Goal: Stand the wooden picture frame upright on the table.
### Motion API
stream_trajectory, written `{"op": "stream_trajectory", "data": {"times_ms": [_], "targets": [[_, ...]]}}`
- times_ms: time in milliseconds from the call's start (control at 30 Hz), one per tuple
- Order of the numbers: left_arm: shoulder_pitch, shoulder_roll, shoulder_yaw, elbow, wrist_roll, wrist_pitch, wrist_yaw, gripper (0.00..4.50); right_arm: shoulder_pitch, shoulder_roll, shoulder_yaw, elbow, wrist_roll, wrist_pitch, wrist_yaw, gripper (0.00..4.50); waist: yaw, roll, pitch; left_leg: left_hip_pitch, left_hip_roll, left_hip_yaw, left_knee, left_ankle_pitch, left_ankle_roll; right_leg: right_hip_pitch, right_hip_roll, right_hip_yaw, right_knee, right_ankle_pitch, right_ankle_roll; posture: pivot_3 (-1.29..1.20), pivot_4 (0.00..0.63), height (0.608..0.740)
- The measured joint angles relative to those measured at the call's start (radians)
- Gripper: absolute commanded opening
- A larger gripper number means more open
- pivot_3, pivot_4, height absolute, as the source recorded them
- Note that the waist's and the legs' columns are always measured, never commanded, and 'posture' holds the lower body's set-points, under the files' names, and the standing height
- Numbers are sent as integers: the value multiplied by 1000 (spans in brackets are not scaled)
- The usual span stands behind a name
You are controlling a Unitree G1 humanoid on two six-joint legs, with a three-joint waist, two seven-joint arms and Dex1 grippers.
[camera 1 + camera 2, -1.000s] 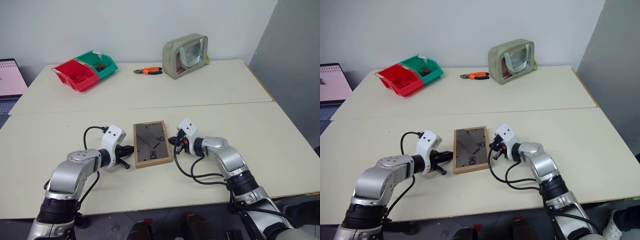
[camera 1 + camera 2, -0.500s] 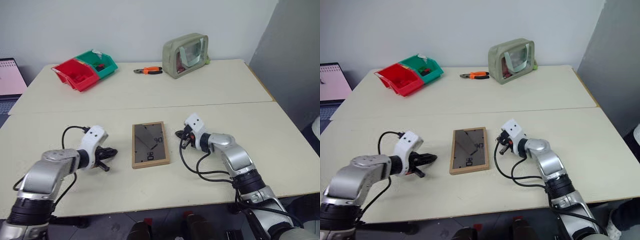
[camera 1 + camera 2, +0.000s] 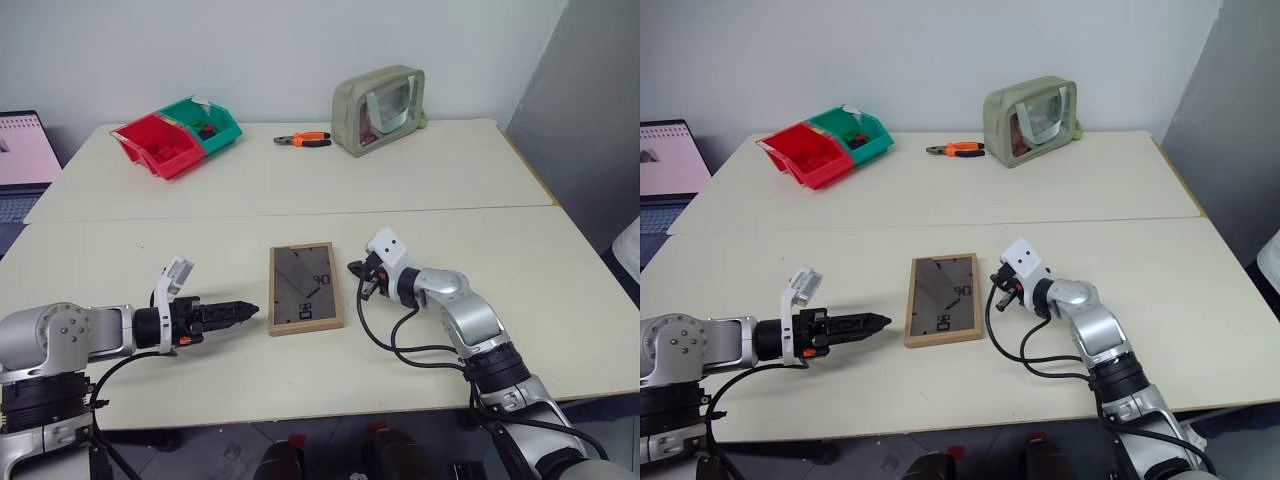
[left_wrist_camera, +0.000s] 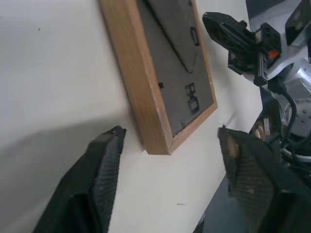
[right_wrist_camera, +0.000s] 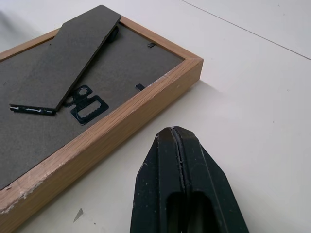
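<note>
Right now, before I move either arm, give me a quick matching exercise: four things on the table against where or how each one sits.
Things:
1. wooden picture frame
2. left gripper
3. right gripper
4. orange-handled pliers

States:
A. fingers shut, beside the frame's right edge
B. lying flat, dark back panel up
C. on the far panel of the table, between the bins and the green pouch
D. fingers open, off the frame's near left corner

Pairs: 1-B, 2-D, 3-A, 4-C
</note>
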Motion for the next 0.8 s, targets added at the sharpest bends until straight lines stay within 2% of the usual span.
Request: {"op": "stream_trajectory", "data": {"times_ms": [67, 300, 433, 667, 800], "targets": [[7, -8, -44, 11, 4, -29, 3, 4468, 13, -3, 1, 0, -5, -4, -5, 0, 0, 0, 0, 0, 0, 0, 0, 0, 0, 0, 0, 0, 0, 0, 0, 0, 150, 740], [-6, -9, -99, 61, 3, -111, -24, 4468, 27, 5, 20, -5, -9, -4, -17, 0, 2, 0, 0, 2, 0, 0, 0, 0, 0, 2, -2, 1, 0, 0, 0, 0, 150, 740], [-31, -25, -161, 113, 11, -188, -54, 4468, 26, 38, 28, 9, -22, -15, -39, 0, 21, 2, -2, 3, -1, 1, 0, 0, 0, 3, -2, 0, 0, -1, 2, 0, 150, 740], [-72, -94, -187, 172, 22, -234, -47, 4468, 26, 76, 43, 19, -33, -15, -45, 0, 41, 6, -6, 4, -3, 1, 1, 1, 1, 5, -3, 1, 0, -1, 5, 0, 150, 740], [-67, -157, -167, 120, 11, -211, 4, 4468, 26, 115, 64, 19, -33, -14, -53, 0, 48, 6, -7, 3, -3, 1, 1, 1, 1, 5, -3, 1, -1, -1, 5, 0, 150, 740]]}}
